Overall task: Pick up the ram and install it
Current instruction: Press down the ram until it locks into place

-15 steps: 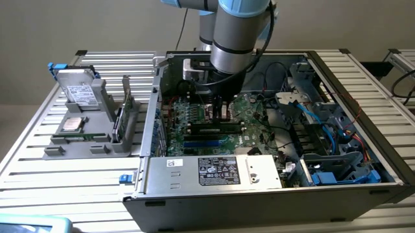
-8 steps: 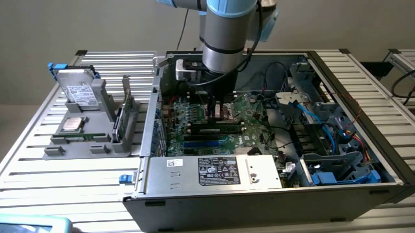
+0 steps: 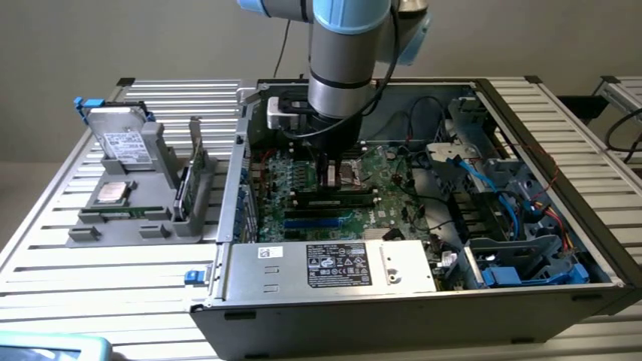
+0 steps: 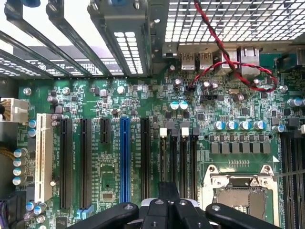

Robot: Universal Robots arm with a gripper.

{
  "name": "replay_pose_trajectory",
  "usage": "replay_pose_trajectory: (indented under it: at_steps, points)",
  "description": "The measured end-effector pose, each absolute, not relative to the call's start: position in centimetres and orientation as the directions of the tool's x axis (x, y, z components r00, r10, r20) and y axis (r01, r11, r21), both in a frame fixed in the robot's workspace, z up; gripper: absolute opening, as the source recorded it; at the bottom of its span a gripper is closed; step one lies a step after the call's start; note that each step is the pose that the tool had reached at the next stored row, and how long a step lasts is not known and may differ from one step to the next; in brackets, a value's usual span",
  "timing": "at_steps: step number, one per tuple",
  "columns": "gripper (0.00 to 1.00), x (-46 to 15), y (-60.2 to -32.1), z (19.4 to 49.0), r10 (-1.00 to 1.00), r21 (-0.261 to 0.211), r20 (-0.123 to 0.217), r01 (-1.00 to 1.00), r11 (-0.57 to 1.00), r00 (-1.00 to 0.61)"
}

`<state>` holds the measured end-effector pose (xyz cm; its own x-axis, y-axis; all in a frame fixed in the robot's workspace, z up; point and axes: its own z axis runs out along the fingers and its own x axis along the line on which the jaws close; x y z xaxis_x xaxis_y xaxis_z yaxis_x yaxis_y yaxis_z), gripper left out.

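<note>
- Hand (image 4: pixel 169 200) was shut over the motherboard (image 4: pixel 143 109), seemingly empty.
- Ram (image 3: pixel 131 213) looked parked in the grey holder (image 3: pixel 86 235) on the tabletop (image 3: pixel 60 263).
- Probably light, stiff, fragile; grip its long edges.

The arm (image 3: pixel 346 53) runs off the frame at twelve o'clock and blocks the back of the motherboard (image 3: pixel 331 199) beneath it. Its gripper (image 4: pixel 169 207) is cut off at six o'clock in the wrist view, fingertips hidden, so any ram in its grasp can't be made out. The CPU socket (image 4: pixel 240 195) is cropped too. Label (image 3: pixel 338 265) print is too small to read.
</note>
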<state>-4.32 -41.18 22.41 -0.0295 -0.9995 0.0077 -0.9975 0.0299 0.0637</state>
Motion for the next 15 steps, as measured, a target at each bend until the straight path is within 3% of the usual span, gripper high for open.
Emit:
replay_pose_trajectory:
  at_steps: [4, 15]
  points:
    - [0.11, -4.3, -41.1, 22.6, -1.000, 0.064, 0.005, -0.998, 0.030, -0.030]
    - [0.11, -3.0, -41.2, 26.4, -0.999, 0.066, 0.011, -0.997, 0.030, -0.030]
